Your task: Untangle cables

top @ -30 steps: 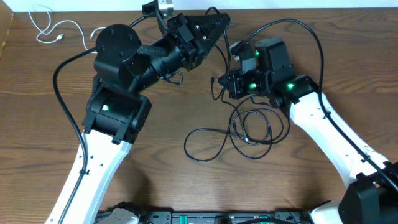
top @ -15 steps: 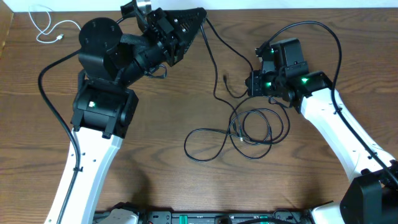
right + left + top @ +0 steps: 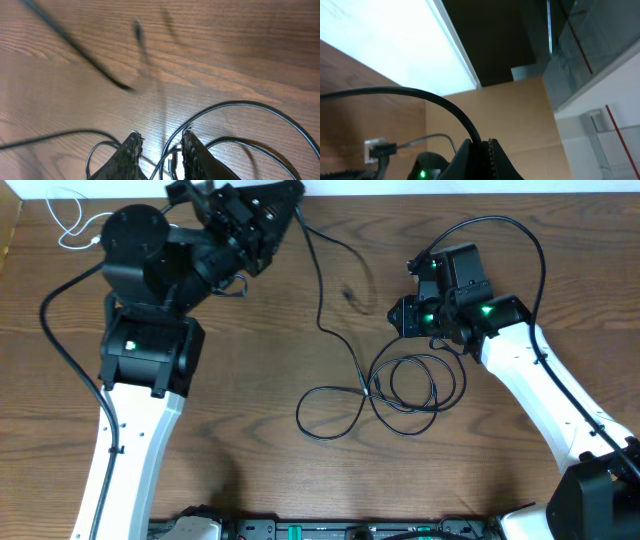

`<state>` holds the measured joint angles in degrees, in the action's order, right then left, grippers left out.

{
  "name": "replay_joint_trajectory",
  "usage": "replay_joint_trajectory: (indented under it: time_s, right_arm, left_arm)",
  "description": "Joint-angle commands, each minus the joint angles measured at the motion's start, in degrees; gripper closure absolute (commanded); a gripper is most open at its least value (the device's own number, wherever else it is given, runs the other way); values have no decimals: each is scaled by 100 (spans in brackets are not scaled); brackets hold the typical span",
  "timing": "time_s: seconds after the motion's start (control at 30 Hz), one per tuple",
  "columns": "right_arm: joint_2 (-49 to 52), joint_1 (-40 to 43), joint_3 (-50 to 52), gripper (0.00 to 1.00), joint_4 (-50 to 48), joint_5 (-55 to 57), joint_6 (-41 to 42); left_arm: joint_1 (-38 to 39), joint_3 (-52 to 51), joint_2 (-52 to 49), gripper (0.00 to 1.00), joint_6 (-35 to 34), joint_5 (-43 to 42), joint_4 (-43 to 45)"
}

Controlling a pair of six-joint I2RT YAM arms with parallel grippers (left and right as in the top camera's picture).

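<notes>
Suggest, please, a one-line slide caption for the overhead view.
Left gripper shut on one black cable, right gripper open by the tangled black loops on the wooden table.

Left hand (image 3: 481, 145) closed tight, right hand (image 3: 159, 137) ajar

one white cable (image 3: 80, 226), two black cables (image 3: 319, 290) (looped over each other, so hard to tell apart), two robot arms (image 3: 140, 380), one wooden table (image 3: 250, 460).
</notes>
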<state>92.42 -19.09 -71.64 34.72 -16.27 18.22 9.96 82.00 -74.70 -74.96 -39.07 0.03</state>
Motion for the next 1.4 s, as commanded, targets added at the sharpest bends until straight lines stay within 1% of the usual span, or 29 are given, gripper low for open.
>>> replay_joint_trajectory:
  time_s: [0.0, 0.1, 0.17, 0.33, 0.4, 0.57, 0.73, 0.83, 0.87, 0.97, 1.13, 1.23, 1.3, 1.37]
  right_arm:
    - [37, -13, -50, 75, 2, -107, 17]
    - [37, -13, -50, 61, 17, -179, 15]
    - [37, -13, -50, 56, 22, -238, 15]
    - [37, -76, -50, 54, 0, -236, 15]
    - [37, -94, -50, 53, -2, -236, 15]
    - [37, -175, -50, 53, -2, -234, 15]
    - [39, -319, -50, 53, 52, -229, -31]
    - [39, -413, -50, 52, 50, -229, -118]
    - [39, -435, -50, 52, 50, -227, -116]
    - [39, -481, -50, 51, 44, -221, -118]
    - [39, -496, -50, 51, 70, -173, -118]
    - [39, -496, -50, 51, 68, -162, -116]
    - [39, -496, -50, 51, 42, -162, -114]
    - [39, -496, -50, 51, 20, -164, -111]
  left_arm:
    - [-173, 35, 61, 92, 74, 61, 42]
    - [-219, 35, 59, 93, 76, 216, 42]
    - [-219, 35, 59, 92, 81, 339, 42]
    - [-212, 35, 17, 93, 151, 415, 42]
    - [-212, 35, -26, 92, 299, 422, 44]
    - [-254, 35, -258, 93, 551, 916, 162]
    - [-573, 35, -579, 93, 1259, 1335, 1040]
    - [-809, 35, -758, 92, 1681, 1541, 1209]
    - [-920, 35, -839, 93, 1923, 1558, 1191]
    - [-1130, 35, -1008, 93, 2262, 1556, 1025]
    - [-1578, 35, -1322, 92, 3467, 1558, 501]
    - [-1917, 35, -1528, 93, 3849, 1530, 127]
    - [-2138, 35, -1665, 92, 4094, 1279, 11]
    - [-2365, 35, -1814, 93, 4360, 590, 39]
